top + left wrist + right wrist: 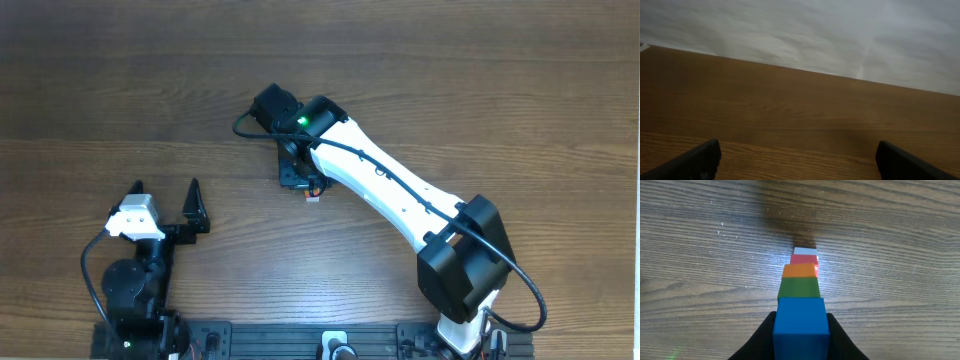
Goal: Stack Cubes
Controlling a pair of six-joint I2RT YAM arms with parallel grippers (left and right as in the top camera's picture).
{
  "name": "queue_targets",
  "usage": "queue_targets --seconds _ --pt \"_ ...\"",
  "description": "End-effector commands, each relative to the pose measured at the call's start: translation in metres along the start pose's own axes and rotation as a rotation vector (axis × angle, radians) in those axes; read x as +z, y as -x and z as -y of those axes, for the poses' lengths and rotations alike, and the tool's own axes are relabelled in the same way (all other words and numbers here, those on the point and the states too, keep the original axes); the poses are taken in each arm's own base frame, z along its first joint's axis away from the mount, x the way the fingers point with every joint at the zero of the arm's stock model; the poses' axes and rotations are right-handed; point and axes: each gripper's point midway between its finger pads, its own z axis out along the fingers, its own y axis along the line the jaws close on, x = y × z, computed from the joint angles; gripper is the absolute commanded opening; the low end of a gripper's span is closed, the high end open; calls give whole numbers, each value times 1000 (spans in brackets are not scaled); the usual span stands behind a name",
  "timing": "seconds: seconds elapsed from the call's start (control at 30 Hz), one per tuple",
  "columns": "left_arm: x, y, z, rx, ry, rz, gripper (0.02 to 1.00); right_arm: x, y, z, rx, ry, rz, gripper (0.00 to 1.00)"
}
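Blue cube (801, 325) is clamped in the right gripper (801, 339), squarely above the green cube (799, 287) topping the stack (800, 271), whose axis runs straight down. Left gripper (165, 197), fingers apart, sits well away from the stack.

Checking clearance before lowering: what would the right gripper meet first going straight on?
Likely the green cube, top of the stack under the blue cube that the right gripper holds; any gap is unclear.

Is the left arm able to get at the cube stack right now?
Probably not: the right end effector sits over the stack, shut on the blue cube topping it. The lower cubes' sides look approachable, though.
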Motion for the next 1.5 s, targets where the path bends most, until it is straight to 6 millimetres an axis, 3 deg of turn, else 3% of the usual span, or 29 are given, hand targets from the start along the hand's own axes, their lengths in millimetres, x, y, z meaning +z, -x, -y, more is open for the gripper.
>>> queue_targets --seconds 0.03,0.13,0.57,0.7,0.83,1.07,1.23,1.33,1.37,1.5 --pt "0 -1 1 15 -10 -1 1000 4 6 1 8 -15 8 187" --pt "0 -1 1 15 -10 -1 1000 4 6 1 8 -15 8 299" --pt "0 -2 1 15 -10 -2 1000 4 6 1 7 -15 7 492" --pt "0 -2 1 15 -10 -1 1000 4 7 2 10 -15 8 636" --pt "0 -1 1 15 -10 -1 1000 3 13 6 8 -13 16 991" --pt "0 -1 1 15 -10 -1 1000 -22 49 20 13 5 110 993" --pt "0 -2 1 15 -10 -1 1000 -51 83 63 38 -25 201 993" --pt "0 -2 1 15 -10 -1 1000 -70 96 113 97 -48 231 991" --pt "0 -2 1 15 -9 -1 1000 -80 100 145 135 -77 250 993" --pt "0 -1 1 15 -10 -1 1000 -95 93 204 235 -121 284 993"
